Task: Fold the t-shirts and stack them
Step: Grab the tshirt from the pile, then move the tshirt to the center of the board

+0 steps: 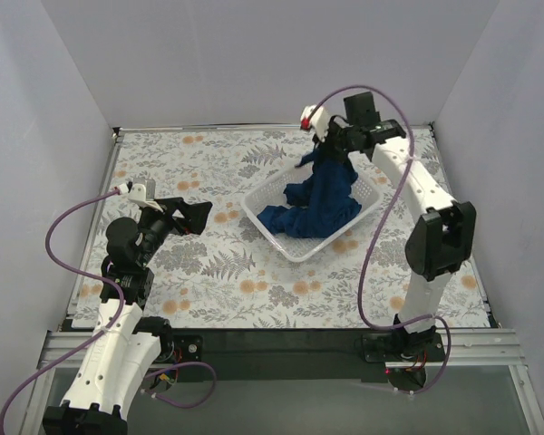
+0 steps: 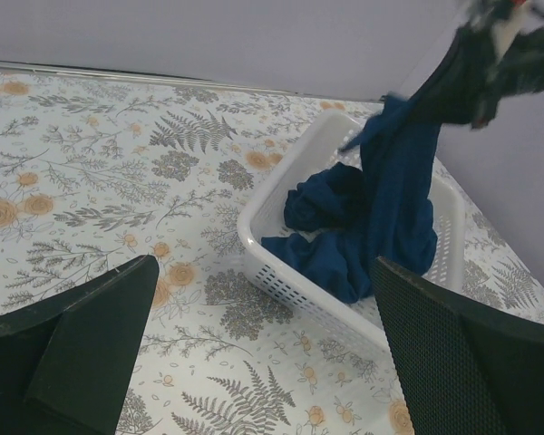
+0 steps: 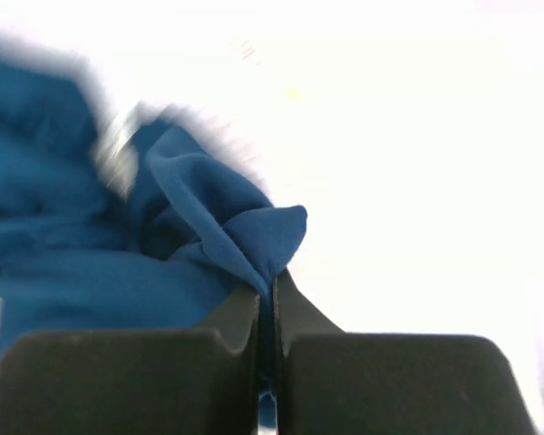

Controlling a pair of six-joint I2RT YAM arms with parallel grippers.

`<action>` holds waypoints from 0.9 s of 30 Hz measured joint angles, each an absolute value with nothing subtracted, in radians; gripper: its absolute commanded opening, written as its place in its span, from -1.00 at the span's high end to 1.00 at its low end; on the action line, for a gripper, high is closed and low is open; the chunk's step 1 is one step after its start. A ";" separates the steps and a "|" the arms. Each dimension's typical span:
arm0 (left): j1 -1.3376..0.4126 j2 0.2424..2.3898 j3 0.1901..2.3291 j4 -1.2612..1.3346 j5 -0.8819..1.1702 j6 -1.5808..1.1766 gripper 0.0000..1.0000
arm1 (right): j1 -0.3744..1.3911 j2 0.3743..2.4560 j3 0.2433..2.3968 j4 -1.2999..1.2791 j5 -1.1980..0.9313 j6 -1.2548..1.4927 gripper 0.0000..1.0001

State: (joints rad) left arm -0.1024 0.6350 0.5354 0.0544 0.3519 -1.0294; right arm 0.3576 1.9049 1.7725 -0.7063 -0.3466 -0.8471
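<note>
**A:** Where is the shirt (image 1: 331, 195)?

**B:** Half out of the basket (image 1: 270, 234). The right gripper (image 3: 266, 285) has its jaws pressed together on a small fold of the cloth and holds it up over the far side of the basket. The rest hangs down in a dark column, and its lower end lies bunched on the basket floor.

**A:** And the left gripper (image 1: 195, 217)?

**B:** It is spread wide and holds nothing. It hovers over the table (image 1: 208, 290), well apart from the basket and facing it.

**A:** So the step is getting the shirt out. How should that be done?

**B:** I'd lift straight up until the hem is above the rim, and only then carry it sideways. A sideways pull now would probably drag the cloth over the wall and tip or slide the basket, which looks light.

**A:** Will the pinch hold?

**B:** It is a thin nip near the fingertips, so a slow, steady rise seems safer than a jerk.

**A:** Which part is pinched?

**B:** I can't tell. The wrist view is blurred, and no collar or sleeve shows.

**A:** And after that?

**B:** Once the shirt hangs free, the left gripper could take a second edge. The two could then spread it flat on the open table left of the basket, ready to fold.
</note>
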 measured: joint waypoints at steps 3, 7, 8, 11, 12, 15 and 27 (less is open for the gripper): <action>-0.102 0.635 0.535 0.054 0.352 -1.029 -0.96 | 0.327 1.775 1.842 -0.638 -0.321 -0.720 0.97; -0.102 0.638 0.535 0.054 0.355 -1.029 -0.96 | 0.241 1.549 1.924 -0.569 -0.263 -0.564 0.97; -0.102 0.640 0.535 0.055 0.356 -1.029 -0.96 | 0.211 1.506 1.952 -0.558 -0.255 -0.530 0.97; -0.102 0.645 0.535 0.055 0.356 -1.029 -0.96 | 0.113 1.396 2.048 -0.525 -0.228 -0.436 0.97; -0.102 0.647 0.535 0.055 0.356 -1.029 -0.96 | 0.089 1.372 2.080 -0.515 -0.221 -0.408 0.97; -0.102 0.653 0.535 0.055 0.356 -1.029 -0.96 | 0.012 1.333 2.176 -0.504 -0.222 -0.327 0.97; -0.102 0.668 0.535 0.056 0.360 -1.029 -0.96 | -0.167 1.322 2.255 -0.542 -0.250 -0.177 0.97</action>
State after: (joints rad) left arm -0.1024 0.6678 0.5354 0.0559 0.3603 -1.0290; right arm -0.1669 1.3220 2.2551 -0.5415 -0.2504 -0.1772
